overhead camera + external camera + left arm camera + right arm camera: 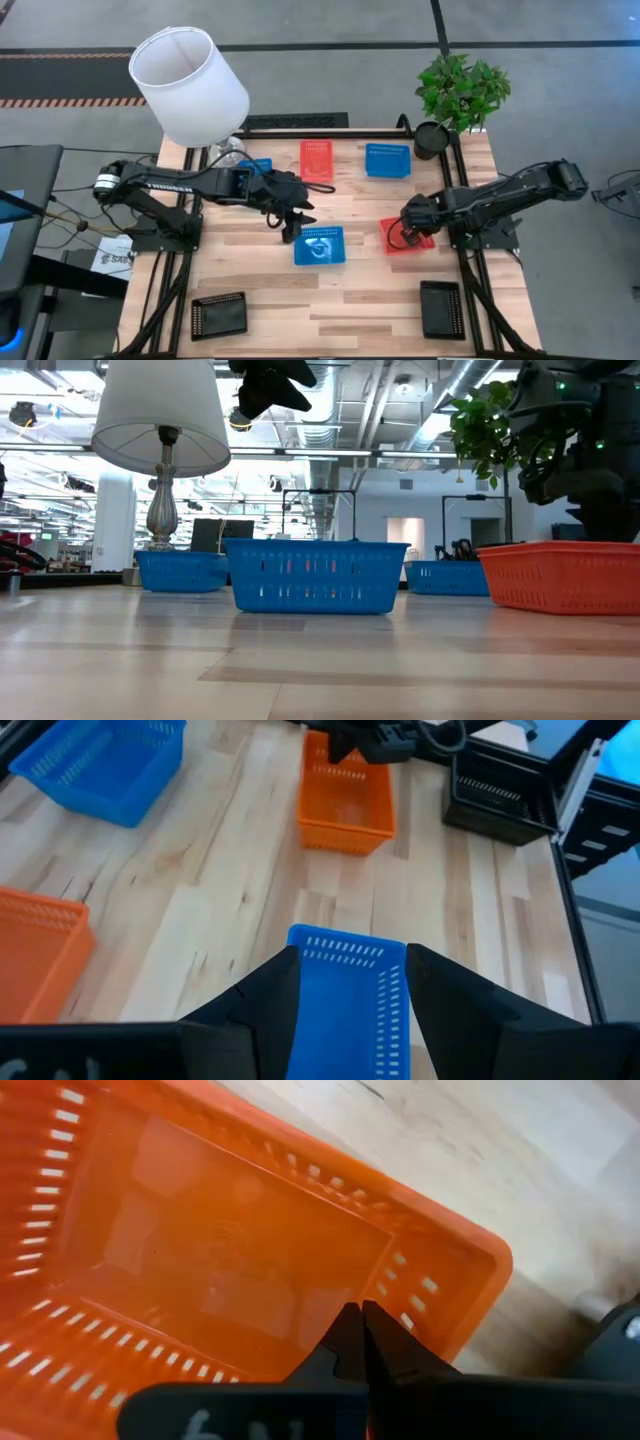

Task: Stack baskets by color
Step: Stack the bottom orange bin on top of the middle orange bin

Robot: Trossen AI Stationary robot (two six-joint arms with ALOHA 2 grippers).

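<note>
The right gripper (358, 1342), fingers pressed together and holding nothing, hangs inside the red-orange basket (405, 238) at the table's (350, 300) right side; its perforated walls and smooth floor show clearly. The left gripper (291, 226), jaws parted and empty, hovers high up near the far edge of a blue mesh basket (319, 245) at mid-table. Farther back sit another red-orange basket (316, 159) and two blue ones (387, 160) (256, 166). Two black baskets (218, 316) (442, 308) lie at the front corners.

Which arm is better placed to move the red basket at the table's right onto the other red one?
Probably the right: its hand, shut, sits over the red basket; the left hand is open by a blue basket.
</note>
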